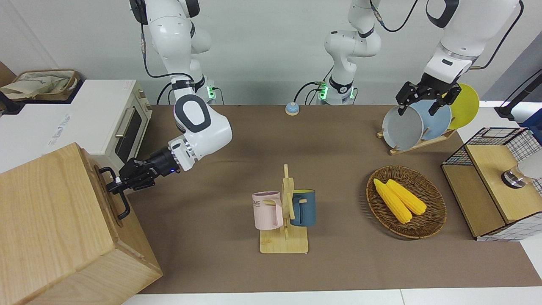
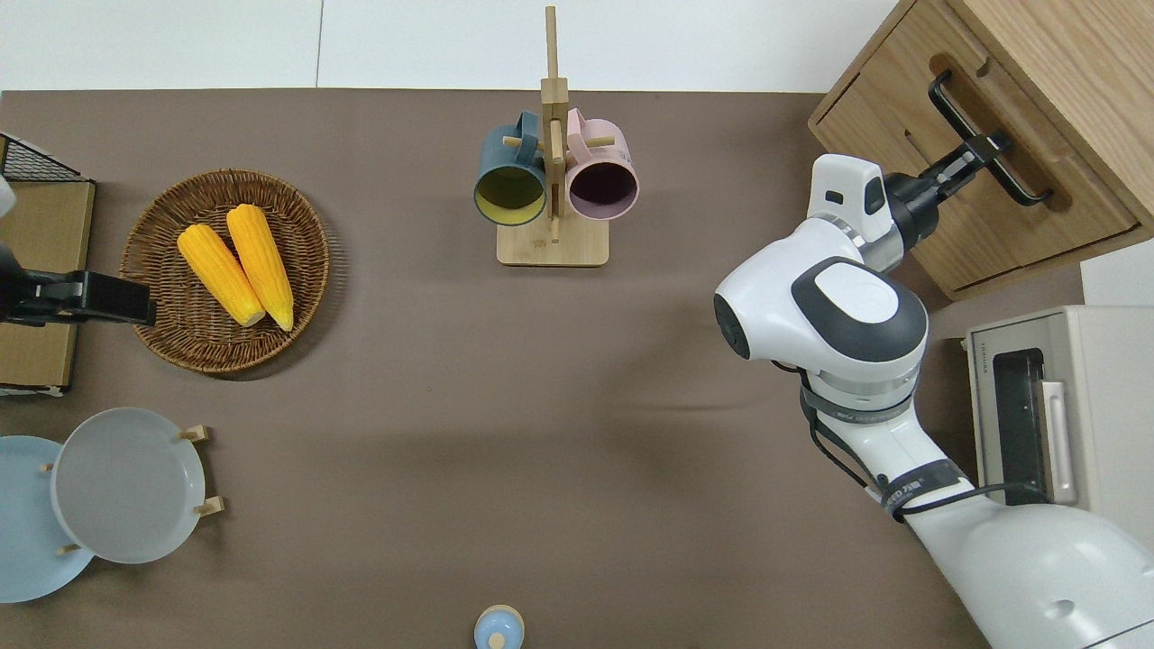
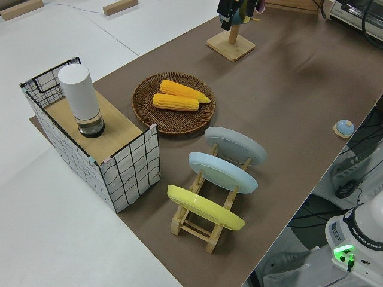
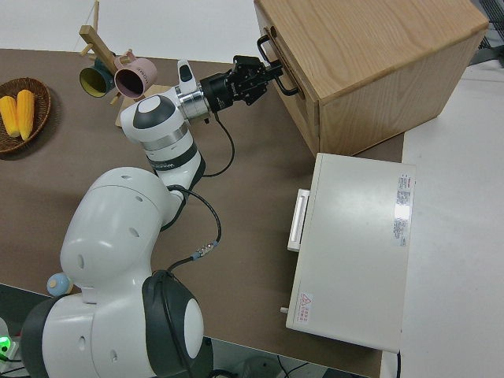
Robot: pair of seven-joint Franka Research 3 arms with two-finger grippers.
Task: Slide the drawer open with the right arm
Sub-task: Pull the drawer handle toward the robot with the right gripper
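pale-wood drawer (image 2: 969, 194) shut, right tool (image 2: 984, 150) clenched on bar handle (image 2: 987, 137), fingertips partly hidden; left arm parked

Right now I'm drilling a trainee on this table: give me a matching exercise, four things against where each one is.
Things:
1 corn
2 right gripper
3 pink mug
4 grey plate

Places:
A on the drawer handle
B in the wicker basket
C in the plate rack
D on the wooden mug stand

Pairs: 1-B, 2-A, 3-D, 4-C
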